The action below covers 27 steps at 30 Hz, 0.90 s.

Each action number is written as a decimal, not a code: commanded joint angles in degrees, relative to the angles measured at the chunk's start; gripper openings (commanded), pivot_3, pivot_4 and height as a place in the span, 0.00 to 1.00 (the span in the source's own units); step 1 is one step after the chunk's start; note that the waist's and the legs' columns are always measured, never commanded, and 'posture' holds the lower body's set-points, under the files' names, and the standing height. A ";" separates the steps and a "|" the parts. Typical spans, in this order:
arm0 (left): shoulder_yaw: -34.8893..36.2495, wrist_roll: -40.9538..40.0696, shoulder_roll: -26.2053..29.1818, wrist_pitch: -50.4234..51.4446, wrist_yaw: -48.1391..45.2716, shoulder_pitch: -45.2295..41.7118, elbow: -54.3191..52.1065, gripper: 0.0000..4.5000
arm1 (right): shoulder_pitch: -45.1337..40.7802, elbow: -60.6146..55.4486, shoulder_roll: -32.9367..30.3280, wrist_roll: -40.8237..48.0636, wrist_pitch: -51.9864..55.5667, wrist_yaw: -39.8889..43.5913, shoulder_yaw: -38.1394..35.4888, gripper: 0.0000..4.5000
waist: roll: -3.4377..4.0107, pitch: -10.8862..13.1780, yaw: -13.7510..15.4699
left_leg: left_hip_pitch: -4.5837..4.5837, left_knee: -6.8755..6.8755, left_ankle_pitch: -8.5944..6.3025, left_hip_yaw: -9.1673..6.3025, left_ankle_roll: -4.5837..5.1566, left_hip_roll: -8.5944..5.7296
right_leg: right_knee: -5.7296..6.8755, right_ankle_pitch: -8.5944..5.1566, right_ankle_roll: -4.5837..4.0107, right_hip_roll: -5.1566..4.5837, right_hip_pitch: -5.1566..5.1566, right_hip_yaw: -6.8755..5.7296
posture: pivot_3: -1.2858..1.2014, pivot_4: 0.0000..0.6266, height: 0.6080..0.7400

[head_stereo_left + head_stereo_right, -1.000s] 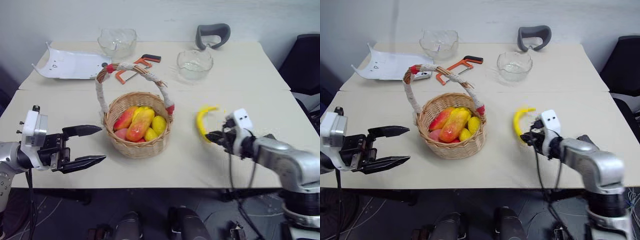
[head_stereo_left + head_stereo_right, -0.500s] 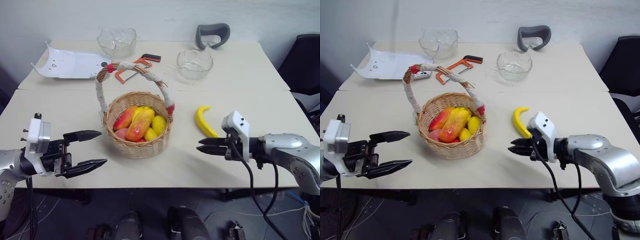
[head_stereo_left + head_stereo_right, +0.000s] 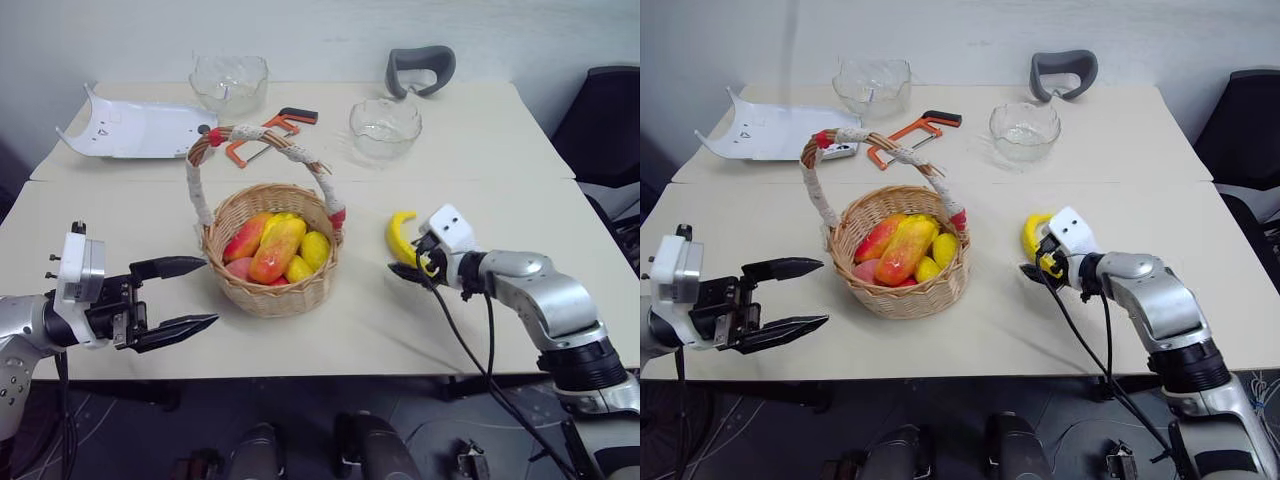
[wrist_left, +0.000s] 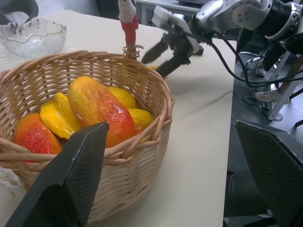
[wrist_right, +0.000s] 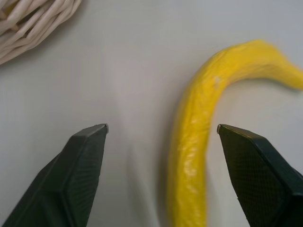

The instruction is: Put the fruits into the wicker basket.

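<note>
The wicker basket point(image 3: 266, 290) stands mid-table and holds red-orange mangoes point(image 3: 277, 249) and small yellow fruits. Its cloth-wrapped handle arches over them. A yellow banana point(image 3: 399, 237) lies on the table to the basket's right. My right gripper point(image 3: 411, 262) is open at the banana's near end. In the right wrist view the banana point(image 5: 196, 137) lies between the fingers point(image 5: 83, 165), close to one of them and untouched. My left gripper point(image 3: 186, 295) hovers open just left of the basket point(image 4: 142, 156), with nothing between its fingers.
Two clear glass bowls point(image 3: 229, 80) point(image 3: 385, 125), an orange hacksaw point(image 3: 262, 137), a white plastic panel point(image 3: 135, 128) and a grey headset point(image 3: 421, 68) sit along the far side of the table. A black chair point(image 3: 605, 125) stands at the right edge.
My right gripper went from shut to open, drew back, then came forward to the banana. The banana, tilted up a second ago, now lies flat. The left arm kept still.
</note>
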 commanded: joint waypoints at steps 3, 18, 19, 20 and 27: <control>0.65 0.00 0.44 -0.89 -0.24 -0.84 -0.04 1.00 | -2.03 5.52 -2.00 -3.71 -6.77 5.74 1.34 0.40 | 0.00 0.00 -0.04 | 0.00 0.03 -0.04 0.02 0.08 -0.01 | -0.01 0.01 0.01 -0.01 0.01 0.00 | 0.52 0.24 1.00; 4.41 -1.50 1.20 1.00 -0.78 3.36 -1.18 1.00 | 9.82 -21.50 -33.46 21.29 0.98 50.12 -5.72 0.08 | 0.09 0.10 -0.36 | 0.12 0.02 -0.27 -0.02 0.26 0.06 | -0.11 -0.01 0.02 0.01 0.12 -0.05 | 0.52 0.24 1.00; 4.78 -1.90 1.11 1.30 -0.78 3.81 -1.27 1.00 | 7.89 -23.51 -31.15 25.00 2.97 48.08 -6.60 0.08 | 0.05 0.11 -0.44 | 0.19 0.03 -0.28 0.01 0.23 0.12 | -0.12 0.01 -0.03 0.04 0.17 -0.06 | 0.52 0.24 1.00; 5.02 -2.14 1.06 1.52 -0.75 4.11 -1.32 1.00 | 6.49 -24.88 -29.44 27.68 4.39 46.60 -7.25 0.08 | 0.04 0.12 -0.51 | 0.20 0.03 -0.30 0.01 0.14 0.13 | -0.13 0.01 -0.07 0.06 0.15 -0.06 | 0.52 0.24 1.00; 6.50 -3.25 -0.28 2.19 0.32 5.45 -0.23 1.00 | -10.79 -23.58 -10.42 32.84 13.38 29.22 -2.67 0.08 | 0.09 0.15 -0.08 | 0.17 0.02 -0.20 -0.07 0.00 0.14 | -0.08 0.08 -0.25 0.11 -0.04 -0.05 | 0.52 0.24 1.00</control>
